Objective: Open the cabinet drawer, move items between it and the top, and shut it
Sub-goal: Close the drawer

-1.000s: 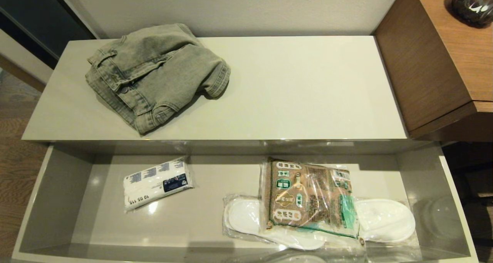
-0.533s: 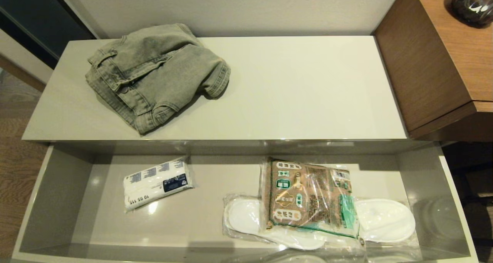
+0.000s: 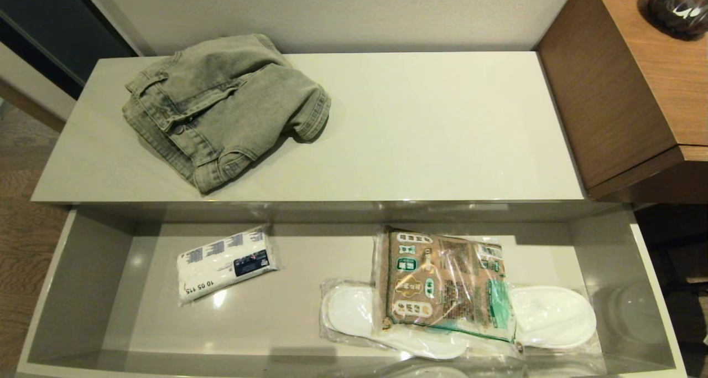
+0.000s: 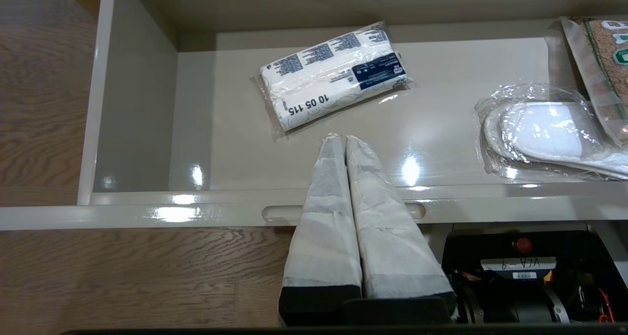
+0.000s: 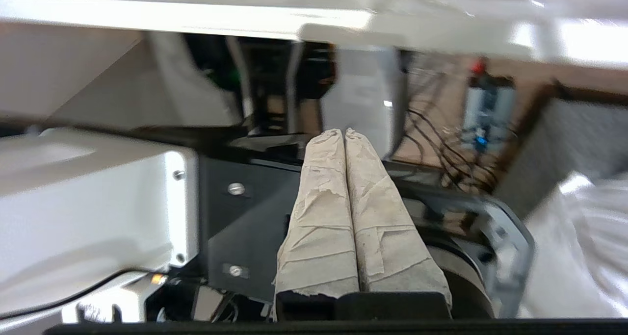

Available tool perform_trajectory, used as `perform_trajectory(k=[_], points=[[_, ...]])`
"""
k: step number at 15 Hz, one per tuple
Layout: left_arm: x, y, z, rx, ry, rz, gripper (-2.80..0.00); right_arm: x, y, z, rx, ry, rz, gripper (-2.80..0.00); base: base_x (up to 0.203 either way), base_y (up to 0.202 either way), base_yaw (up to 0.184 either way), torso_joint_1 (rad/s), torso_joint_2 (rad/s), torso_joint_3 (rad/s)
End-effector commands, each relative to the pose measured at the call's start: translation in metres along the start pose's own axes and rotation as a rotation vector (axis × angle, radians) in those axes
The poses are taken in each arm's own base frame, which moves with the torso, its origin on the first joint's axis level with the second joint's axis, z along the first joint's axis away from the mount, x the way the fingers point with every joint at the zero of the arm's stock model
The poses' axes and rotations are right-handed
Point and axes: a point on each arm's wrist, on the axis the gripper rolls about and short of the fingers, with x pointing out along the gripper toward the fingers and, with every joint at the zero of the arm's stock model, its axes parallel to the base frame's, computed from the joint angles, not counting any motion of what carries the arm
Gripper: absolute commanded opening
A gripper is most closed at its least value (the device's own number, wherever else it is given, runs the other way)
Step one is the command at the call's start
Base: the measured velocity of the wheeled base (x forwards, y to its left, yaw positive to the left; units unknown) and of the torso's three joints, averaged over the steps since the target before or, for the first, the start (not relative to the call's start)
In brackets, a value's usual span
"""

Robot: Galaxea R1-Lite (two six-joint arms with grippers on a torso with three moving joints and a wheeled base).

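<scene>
Pale wall runs behind the low cabinet, with wood-plank floor to the robot's left and a brown wood-grain desk [image 3: 636, 84] standing to its right. Comparing with the head views from a second and half a second ago, we find nothing shifted: every item lies exactly where it did.

We see the cabinet drawer [image 3: 77, 289] pulled fully out below the top [image 3: 431, 129]. On the left part of the top rests the folded jeans [image 3: 221, 109]. Inside the drawer, a small white pack [image 3: 225, 263] lies left of centre, and the clear packet [image 3: 445, 284] with brown contents lies to the right, resting across the wrapped white slippers [image 3: 553, 316] and hiding their middle.

Neither arm shows in the head view. In the left wrist view, the left gripper [image 4: 342, 139] hangs over the drawer's front edge, above one oblong notch [image 4: 274, 212], its wrapped jaws pressed together on nothing, tips just short of the white pack. In that view the packet is cut off at the edge. In the right wrist view, the right gripper [image 5: 342, 133] also has its jaws closed and empty, pointed at the robot's own base; the surroundings there are smeared and we cannot make out much beyond cables and dark housing.

A dark rounded object [image 3: 679, 4] on the desk is cut off at the frame's corner.
</scene>
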Motion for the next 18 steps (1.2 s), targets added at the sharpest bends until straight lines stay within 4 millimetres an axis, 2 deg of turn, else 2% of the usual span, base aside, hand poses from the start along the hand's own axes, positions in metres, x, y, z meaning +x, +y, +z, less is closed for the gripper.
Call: perform_trajectory(k=[1, 5, 8, 11, 16, 18], points=[[0.000, 0.000, 0.000, 0.000, 0.002, 0.000, -2.80, 0.006, 0.003, 0.003, -0.033, 0.067, 0.026, -2.80, 0.000, 0.000, 0.000, 0.000, 0.00, 0.000], [0.000, 0.000, 0.000, 0.000, 0.003, 0.000, -2.80, 0.024, 0.002, 0.013, -0.018, 0.212, 0.017, -2.80, 0.000, 0.000, 0.000, 0.000, 0.00, 0.000], [0.000, 0.000, 0.000, 0.000, 0.002, 0.001, -2.80, 0.028, 0.003, 0.012, -0.028, 0.255, 0.019, -2.80, 0.000, 0.000, 0.000, 0.000, 0.00, 0.000], [0.000, 0.000, 0.000, 0.000, 0.002, 0.001, -2.80, 0.043, 0.002, 0.016, -0.001, 0.363, 0.006, -2.80, 0.000, 0.000, 0.000, 0.000, 0.00, 0.000], [0.000, 0.000, 0.000, 0.000, 0.002, 0.001, -2.80, 0.047, 0.002, 0.017, 0.000, 0.393, -0.004, -2.80, 0.000, 0.000, 0.000, 0.000, 0.00, 0.000], [0.000, 0.000, 0.000, 0.000, 0.002, 0.001, -2.80, 0.058, 0.001, 0.019, 0.017, 0.437, -0.026, -2.80, 0.000, 0.000, 0.000, 0.000, 0.00, 0.000]])
